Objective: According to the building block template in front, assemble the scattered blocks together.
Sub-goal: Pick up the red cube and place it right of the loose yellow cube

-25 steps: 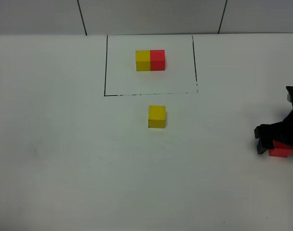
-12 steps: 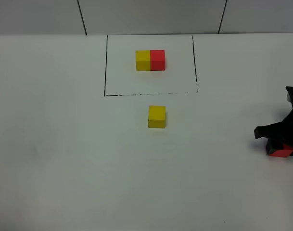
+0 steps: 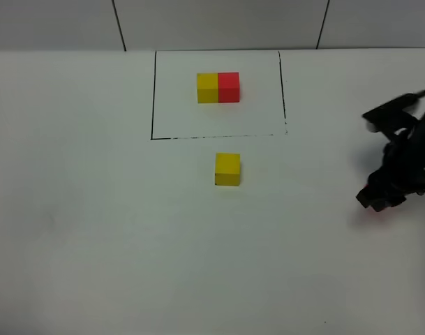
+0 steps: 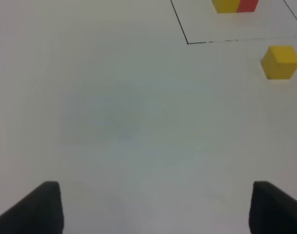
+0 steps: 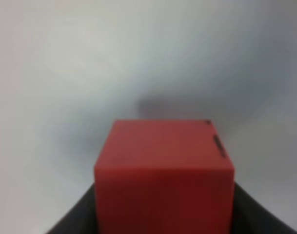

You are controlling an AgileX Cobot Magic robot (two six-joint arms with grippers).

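The building block template (image 3: 218, 87), a yellow and a red cube joined, lies inside a thin black drawn rectangle at the back of the table; it also shows in the left wrist view (image 4: 235, 5). A loose yellow cube (image 3: 227, 169) (image 4: 280, 62) sits just in front of that rectangle. At the far right my right gripper (image 3: 381, 197) (image 5: 164, 217) is shut on the red cube (image 5: 164, 165) and holds it above the table. In the exterior high view the dark fingers hide that cube. My left gripper (image 4: 153, 209) is open and empty over bare table, well away from the yellow cube.
The white table (image 3: 93, 230) reaches back to a grey panelled wall (image 3: 212, 21). The drawn rectangle's front line (image 3: 219, 137) runs between the template and the yellow cube. A faint reddish tint lies on the table under the right gripper.
The right gripper closed on the red cube and lifted it off the table, rising and shifting slightly left. The yellow cube, template and left gripper stayed put.
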